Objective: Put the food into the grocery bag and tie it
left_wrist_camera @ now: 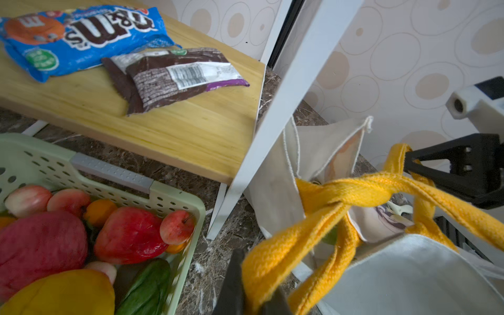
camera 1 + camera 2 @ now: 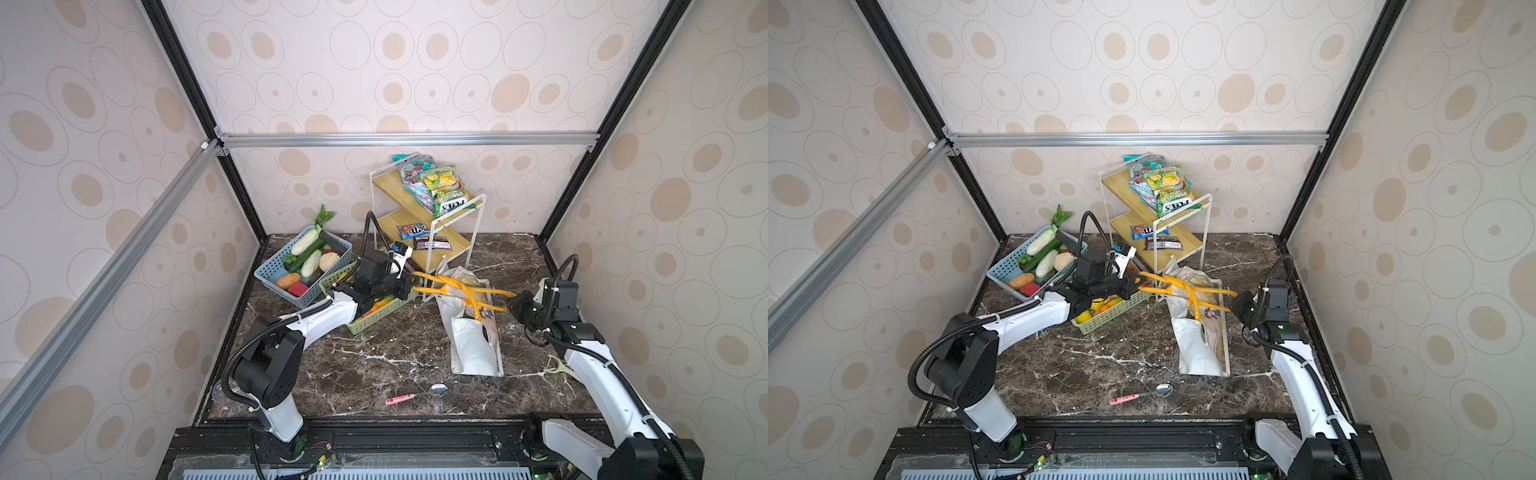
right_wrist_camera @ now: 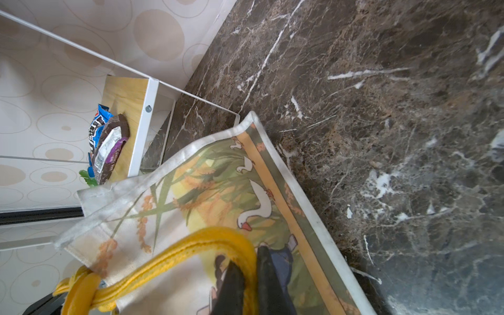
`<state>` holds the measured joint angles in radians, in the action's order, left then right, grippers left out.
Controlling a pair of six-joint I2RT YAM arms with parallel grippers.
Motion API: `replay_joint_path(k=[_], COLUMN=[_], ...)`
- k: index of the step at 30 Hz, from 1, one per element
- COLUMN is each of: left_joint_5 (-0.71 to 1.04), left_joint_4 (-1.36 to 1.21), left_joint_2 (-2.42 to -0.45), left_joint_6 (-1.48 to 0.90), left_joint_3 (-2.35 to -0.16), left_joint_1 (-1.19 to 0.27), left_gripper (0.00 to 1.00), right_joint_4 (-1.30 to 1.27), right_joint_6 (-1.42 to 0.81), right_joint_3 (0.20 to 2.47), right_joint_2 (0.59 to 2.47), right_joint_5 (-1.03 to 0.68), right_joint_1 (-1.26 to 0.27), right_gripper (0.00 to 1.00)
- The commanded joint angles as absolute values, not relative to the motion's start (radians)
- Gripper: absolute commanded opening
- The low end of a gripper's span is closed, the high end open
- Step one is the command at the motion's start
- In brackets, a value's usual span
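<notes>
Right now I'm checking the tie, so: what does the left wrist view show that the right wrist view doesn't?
Only the left wrist view: the green basket of toy fruit, and the right gripper pinching one of the yellow handles. Only the right wrist view: the geese printed on the grocery bag. Both: those handles twisted together, the camera's own gripper shut on one (left gripper in its view), and the shelf with its blue candy packet and brown wrapper.

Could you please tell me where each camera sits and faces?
Top views: overhead, front; look down on table, grocery bag; left hand, right hand show.
Left wrist: above green basket, faces knotted handles; left hand, right hand show.
Right wrist: above grocery bag, faces table; right hand shows.
Shared: wrist views both show handles, shelf.
</notes>
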<state>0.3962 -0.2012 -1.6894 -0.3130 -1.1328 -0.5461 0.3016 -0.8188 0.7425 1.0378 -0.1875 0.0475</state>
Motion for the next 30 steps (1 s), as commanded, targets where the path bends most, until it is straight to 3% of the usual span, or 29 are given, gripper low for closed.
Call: replay_joint_path(k=[1, 21, 30], left_joint_5=[0.171, -0.025, -0.015], left_joint_4=[-0.234, -0.181, -0.128], left_joint_2=[-1.639, -1.643, -1.606], left_joint_6=[-0.362, -0.536, -0.537], left_joint_3=[-1.096, -1.092, -1.184], left_joint_1=[-0.459, -0.403, -0.403], left_gripper=[0.0, 0.0, 0.0], right_joint_4=[0.322, 0.325, 0.43], right_joint_6=[-0.838, -0.781, -0.673], right_joint_3=[0.718, 0.679, 0.855], right_joint_2=[1.046, 1.098, 1.067], right_joint_5=[-0.026, -0.017, -0.011], right_joint_1=[0.11, 0.187, 0.205], right_gripper=[0.0, 0.0, 0.0])
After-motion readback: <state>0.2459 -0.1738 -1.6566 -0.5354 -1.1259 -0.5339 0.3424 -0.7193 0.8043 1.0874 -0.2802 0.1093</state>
